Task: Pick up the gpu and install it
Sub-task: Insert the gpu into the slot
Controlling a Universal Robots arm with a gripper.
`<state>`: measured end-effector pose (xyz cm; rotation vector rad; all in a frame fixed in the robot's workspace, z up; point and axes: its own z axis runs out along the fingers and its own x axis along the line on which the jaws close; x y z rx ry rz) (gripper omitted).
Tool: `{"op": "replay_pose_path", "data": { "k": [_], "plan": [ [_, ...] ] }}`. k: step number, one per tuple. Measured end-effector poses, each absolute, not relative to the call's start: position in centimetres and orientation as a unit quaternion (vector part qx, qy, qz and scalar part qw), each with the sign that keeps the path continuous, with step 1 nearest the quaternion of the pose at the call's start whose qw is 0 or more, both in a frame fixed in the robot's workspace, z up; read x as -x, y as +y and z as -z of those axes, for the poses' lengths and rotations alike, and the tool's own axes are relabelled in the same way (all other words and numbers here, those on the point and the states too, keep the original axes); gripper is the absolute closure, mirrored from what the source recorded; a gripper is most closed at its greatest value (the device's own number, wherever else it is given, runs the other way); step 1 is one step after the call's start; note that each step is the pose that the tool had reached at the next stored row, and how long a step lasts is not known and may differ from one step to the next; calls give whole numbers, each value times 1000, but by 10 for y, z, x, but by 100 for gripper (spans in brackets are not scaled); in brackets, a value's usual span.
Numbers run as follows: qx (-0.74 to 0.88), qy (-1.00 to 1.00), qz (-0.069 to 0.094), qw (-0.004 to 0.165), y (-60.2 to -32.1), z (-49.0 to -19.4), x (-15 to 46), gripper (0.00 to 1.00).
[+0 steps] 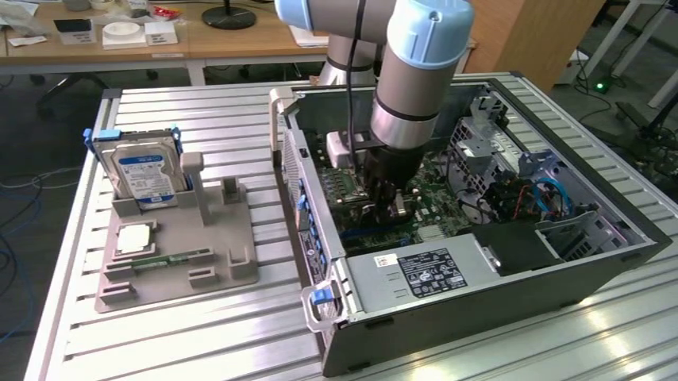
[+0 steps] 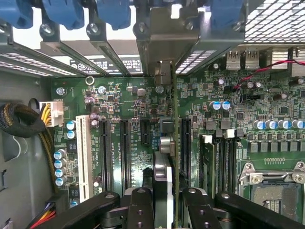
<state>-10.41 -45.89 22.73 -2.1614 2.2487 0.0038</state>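
My gripper [image 1: 385,208] reaches down into the open computer case [image 1: 466,317], low over the motherboard [image 1: 429,198]. In the wrist view the gripper [image 2: 167,212] is shut on the gpu [image 2: 164,176], which I see edge-on between the black fingers [image 2: 140,210]. The thin green board faces one finger and the black cooler the other. Its silver bracket [image 2: 164,45] stands against the case's rear slot openings, beside the blue latches [image 2: 114,12]. The card's lower edge lies along a black expansion slot [image 2: 185,138]; whether it is seated there is hidden.
A grey fixture [image 1: 175,246] on the slatted table holds a hard drive [image 1: 146,175] with a blue-white label, a processor chip [image 1: 138,236] and a narrow memory stick [image 1: 175,258]. The power supply [image 1: 424,274] fills the case's near corner. Cables [image 2: 28,124] lie beside the motherboard.
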Motion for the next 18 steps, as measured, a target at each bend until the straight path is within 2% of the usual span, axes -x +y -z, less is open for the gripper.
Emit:
{"op": "replay_pose_path", "data": {
  "k": [18],
  "plan": [
    [693, 721, -1, 11, -459, -219, 104, 72]
  ]
}}
